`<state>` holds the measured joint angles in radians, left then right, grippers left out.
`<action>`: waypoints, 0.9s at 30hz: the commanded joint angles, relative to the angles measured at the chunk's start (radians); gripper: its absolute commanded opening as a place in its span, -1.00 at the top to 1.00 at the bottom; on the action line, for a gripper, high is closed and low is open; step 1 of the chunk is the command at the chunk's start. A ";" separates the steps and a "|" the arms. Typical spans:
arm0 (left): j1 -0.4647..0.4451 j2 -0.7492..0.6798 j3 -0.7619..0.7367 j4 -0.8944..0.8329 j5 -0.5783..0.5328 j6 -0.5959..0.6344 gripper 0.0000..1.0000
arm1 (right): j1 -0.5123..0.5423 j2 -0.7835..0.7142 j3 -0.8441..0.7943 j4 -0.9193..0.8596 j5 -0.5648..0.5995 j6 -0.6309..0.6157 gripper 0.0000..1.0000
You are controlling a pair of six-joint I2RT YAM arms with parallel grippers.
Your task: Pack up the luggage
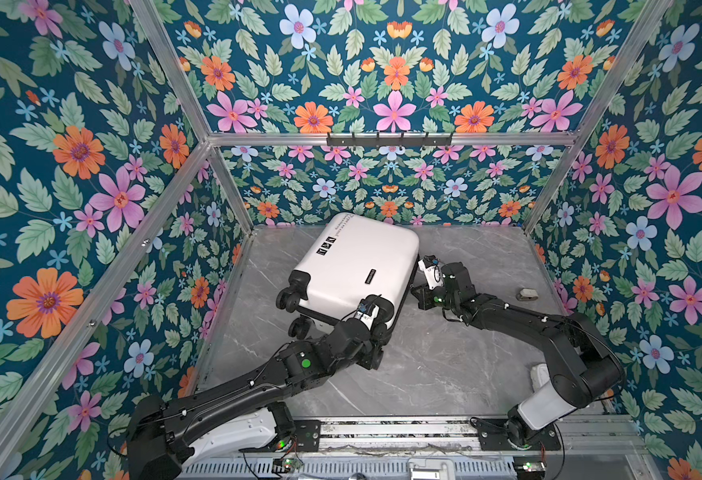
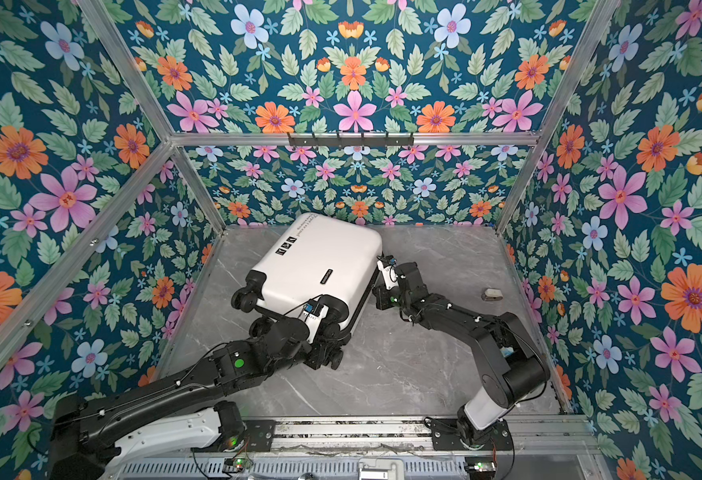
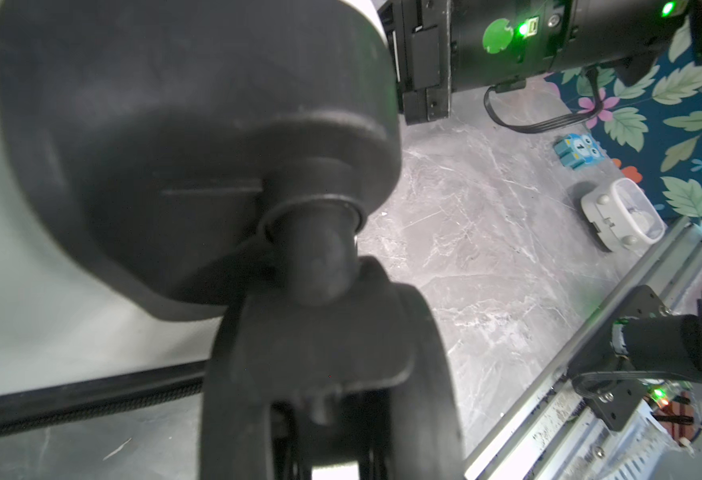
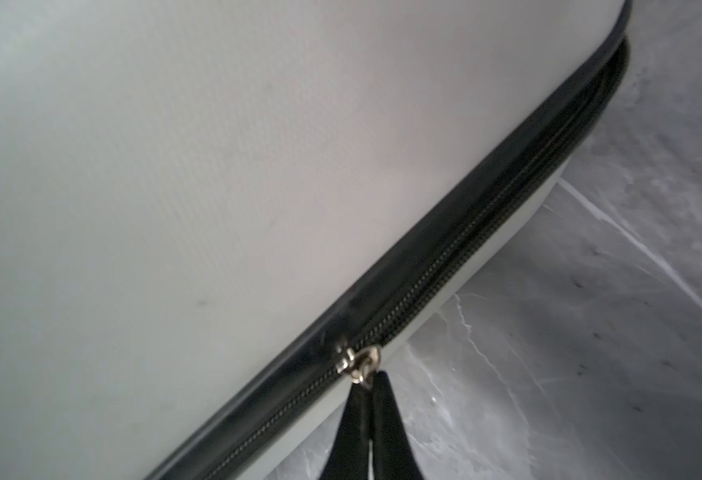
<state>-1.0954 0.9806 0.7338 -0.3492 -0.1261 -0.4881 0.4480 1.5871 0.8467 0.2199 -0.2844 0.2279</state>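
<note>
Luggage (image 1: 353, 266): white hard-shell case, closed, lying flat and askew on the grey marble table (image 1: 445, 365), rear centre. Left gripper (image 1: 380, 326): at the case's near wheeled corner. Both top views hide its jaws and a caster wheel (image 3: 332, 374) fills its wrist view, so its grip cannot be told. Right gripper (image 4: 368, 386): pinched tight on the zipper pull (image 4: 359, 363), seen only in its wrist view.
</note>
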 commanded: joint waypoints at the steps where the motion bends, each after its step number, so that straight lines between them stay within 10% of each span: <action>1: -0.005 -0.016 0.003 0.087 0.036 0.046 1.00 | -0.022 -0.024 -0.020 0.012 0.057 0.006 1.00; 27: -0.006 -0.119 -0.008 -0.025 -0.041 0.058 1.00 | -0.185 -0.036 -0.008 -0.014 0.030 0.018 1.00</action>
<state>-1.1023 0.8814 0.7185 -0.4309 -0.1127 -0.4419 0.2806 1.5608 0.8330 0.1978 -0.3038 0.2424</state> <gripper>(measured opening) 0.412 0.051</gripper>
